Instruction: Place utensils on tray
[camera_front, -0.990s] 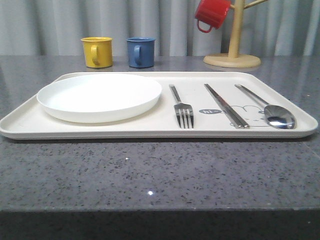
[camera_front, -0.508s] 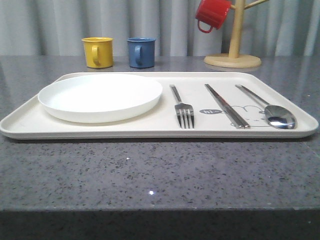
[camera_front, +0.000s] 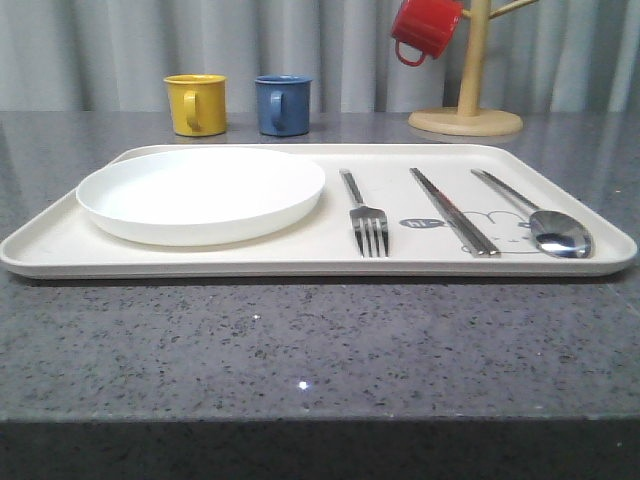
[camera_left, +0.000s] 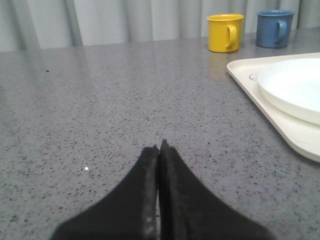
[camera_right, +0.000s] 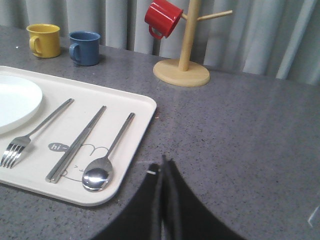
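The cream tray (camera_front: 300, 262) lies across the grey table. On its right half rest a silver fork (camera_front: 364, 218), a pair of chopsticks (camera_front: 452, 211) and a spoon (camera_front: 540, 219), side by side over the rabbit drawing. The right wrist view has the same fork (camera_right: 30, 136), chopsticks (camera_right: 76, 144) and spoon (camera_right: 107, 157) on the tray (camera_right: 131, 150). My right gripper (camera_right: 163, 161) is shut and empty over bare table just beside the tray's corner. My left gripper (camera_left: 160, 148) is shut and empty over bare table, off the tray's (camera_left: 290, 135) other end.
A round white plate (camera_front: 200, 194) sits on the tray's left half. A yellow mug (camera_front: 194, 103) and a blue mug (camera_front: 281, 103) stand behind the tray. A wooden mug tree (camera_front: 466, 100) with a red mug (camera_front: 424, 27) stands at the back right.
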